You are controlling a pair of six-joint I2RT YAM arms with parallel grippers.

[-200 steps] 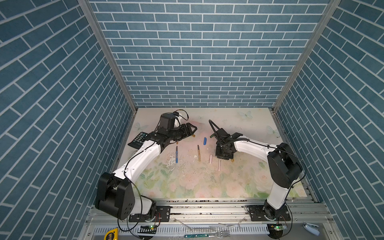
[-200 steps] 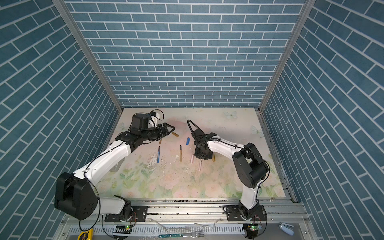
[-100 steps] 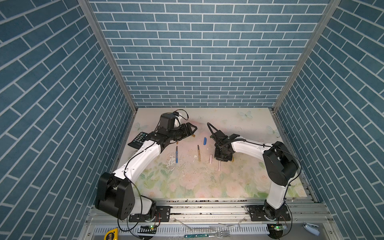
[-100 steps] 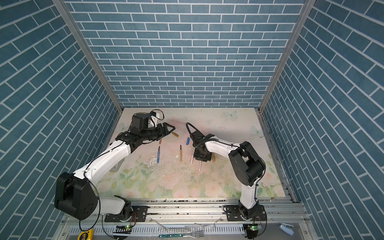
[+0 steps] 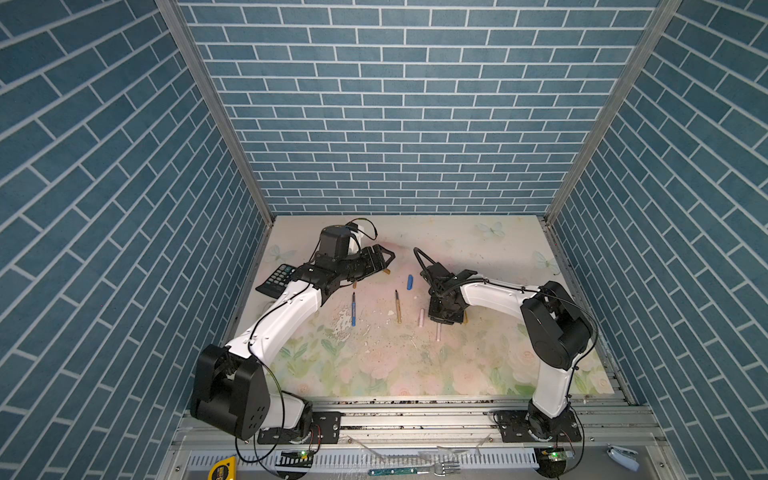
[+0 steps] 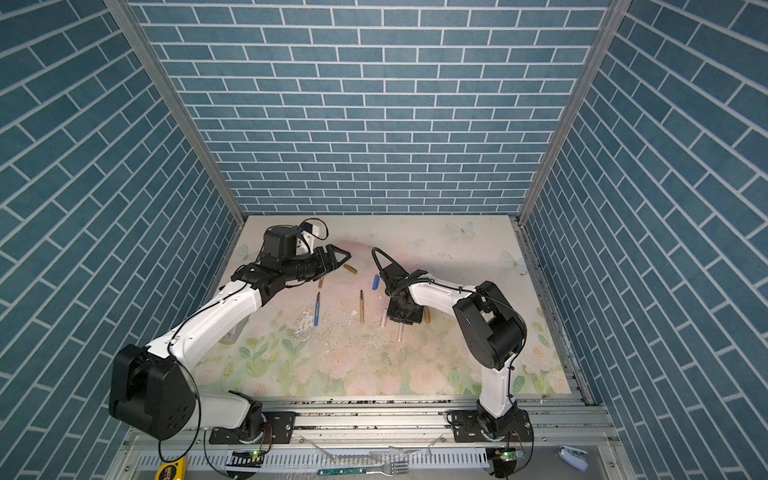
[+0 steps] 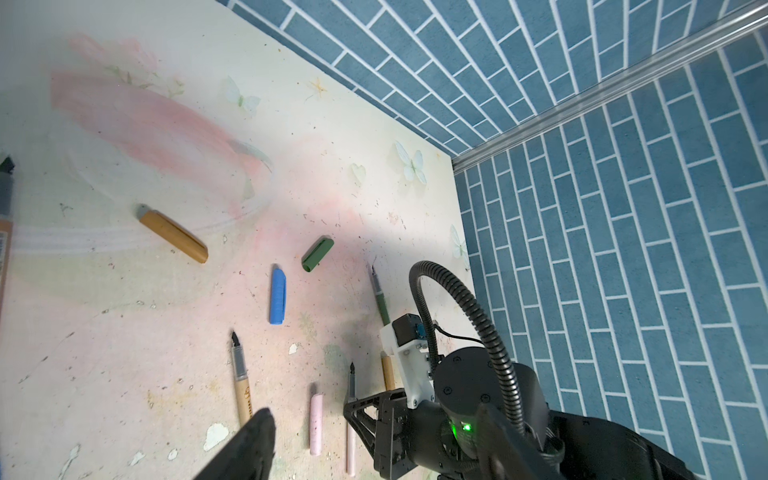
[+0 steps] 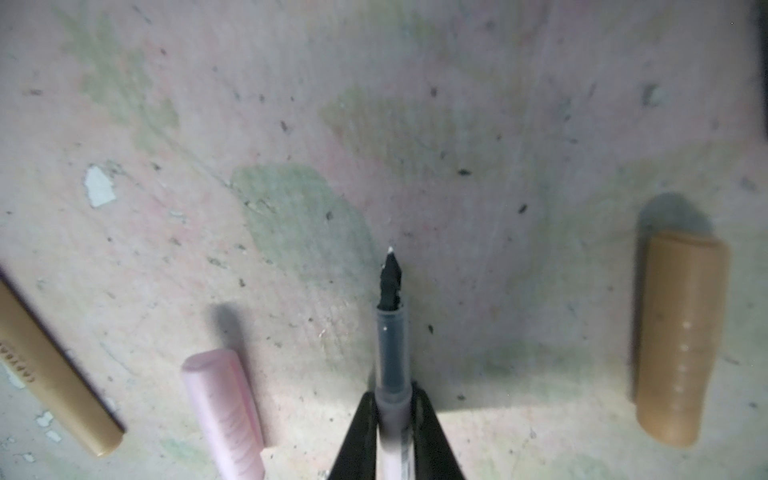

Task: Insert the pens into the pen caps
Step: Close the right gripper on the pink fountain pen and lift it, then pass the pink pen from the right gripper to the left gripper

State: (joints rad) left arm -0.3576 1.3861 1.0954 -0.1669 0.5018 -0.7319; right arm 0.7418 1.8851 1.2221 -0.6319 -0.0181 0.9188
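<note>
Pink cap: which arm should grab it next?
Likely left: the left hand is open and free, while the right hand is shut on the pink pen beside the pink cap.

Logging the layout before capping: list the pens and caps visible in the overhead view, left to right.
blue pen → rear gold cap → gold pen → blue cap → pink cap → pink pen → front gold cap. Left out: the tan piece just behind the blue pen, in line with it.
</note>
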